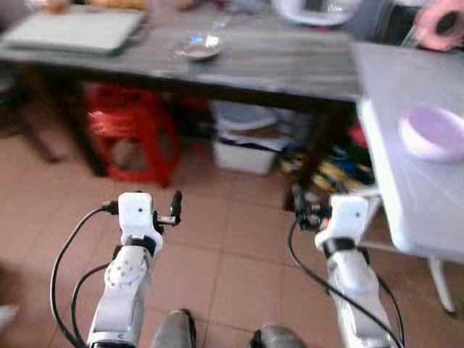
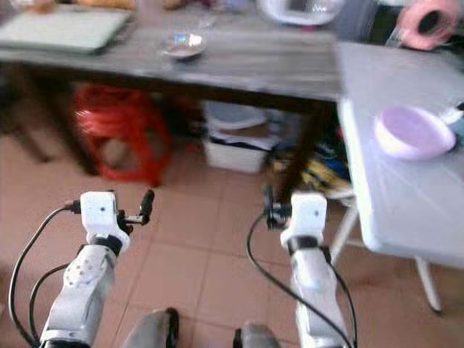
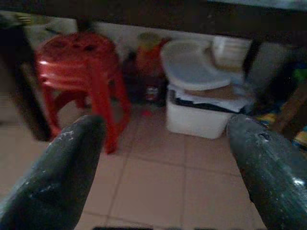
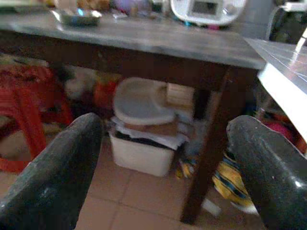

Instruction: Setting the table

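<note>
Over tiled floor (image 1: 239,239) | both fingers spread, empty | white table (image 1: 413,181) edge right, bowl (image 1: 435,133) near it

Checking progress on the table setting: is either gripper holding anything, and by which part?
Nothing is held. The left gripper and right gripper are both open and empty.

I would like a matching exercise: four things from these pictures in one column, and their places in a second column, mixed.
Things:
1. pink bowl
2. red stool
3. metal dish
4. white bin

Places:
A. on the dark table
B. under the dark table, at the robot's left
C. on the white table
D. under the dark table, near its middle

Pairs: 1-C, 2-B, 3-A, 4-D
</note>
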Tool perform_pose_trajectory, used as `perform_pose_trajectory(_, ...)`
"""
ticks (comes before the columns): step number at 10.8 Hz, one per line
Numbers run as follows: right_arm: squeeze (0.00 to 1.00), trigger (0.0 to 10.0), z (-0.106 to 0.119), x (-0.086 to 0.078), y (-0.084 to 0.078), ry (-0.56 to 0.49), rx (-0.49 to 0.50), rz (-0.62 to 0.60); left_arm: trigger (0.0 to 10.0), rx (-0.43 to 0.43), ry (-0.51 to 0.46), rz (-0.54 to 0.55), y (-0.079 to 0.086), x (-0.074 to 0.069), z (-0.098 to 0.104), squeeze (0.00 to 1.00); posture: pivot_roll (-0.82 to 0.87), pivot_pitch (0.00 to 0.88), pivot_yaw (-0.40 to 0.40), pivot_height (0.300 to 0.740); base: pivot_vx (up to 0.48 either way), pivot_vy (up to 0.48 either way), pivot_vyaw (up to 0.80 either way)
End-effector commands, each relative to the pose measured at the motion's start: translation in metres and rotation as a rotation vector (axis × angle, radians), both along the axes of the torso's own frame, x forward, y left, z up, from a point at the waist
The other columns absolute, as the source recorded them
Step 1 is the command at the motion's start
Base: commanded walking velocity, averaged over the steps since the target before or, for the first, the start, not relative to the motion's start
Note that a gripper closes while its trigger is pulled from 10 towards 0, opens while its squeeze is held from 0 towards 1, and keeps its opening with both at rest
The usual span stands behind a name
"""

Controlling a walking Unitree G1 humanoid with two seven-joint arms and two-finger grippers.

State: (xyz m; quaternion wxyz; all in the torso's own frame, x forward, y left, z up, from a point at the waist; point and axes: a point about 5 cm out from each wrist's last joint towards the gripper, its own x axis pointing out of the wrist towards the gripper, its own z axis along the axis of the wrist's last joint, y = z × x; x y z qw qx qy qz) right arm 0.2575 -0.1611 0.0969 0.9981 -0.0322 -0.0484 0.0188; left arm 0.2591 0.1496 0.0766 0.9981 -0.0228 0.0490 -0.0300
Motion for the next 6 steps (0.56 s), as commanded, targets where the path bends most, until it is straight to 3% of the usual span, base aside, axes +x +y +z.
perform_pose_trajectory(1, 0.0, 10.0, -0.0051, -0.0045, -0.0076, 0.022, -0.008, -0.02, 10.0, 0.001, 0.0, -0.021, -0.0054, -0.0009, 0.0002, 0.0, -0.06, 0.147, -0.012, 0.74, 0.0, -0.337, 0.0)
perform_pose_trajectory(6, 0.0, 10.0, -0.0051, -0.0042, -0.0077, 0.023, -0.007, -0.018, 10.0, 0.002, 0.004, -0.023, -0.0062, -0.0005, -0.0001, 0.0, -0.06, 0.148, -0.014, 0.74, 0.0, -0.332, 0.0)
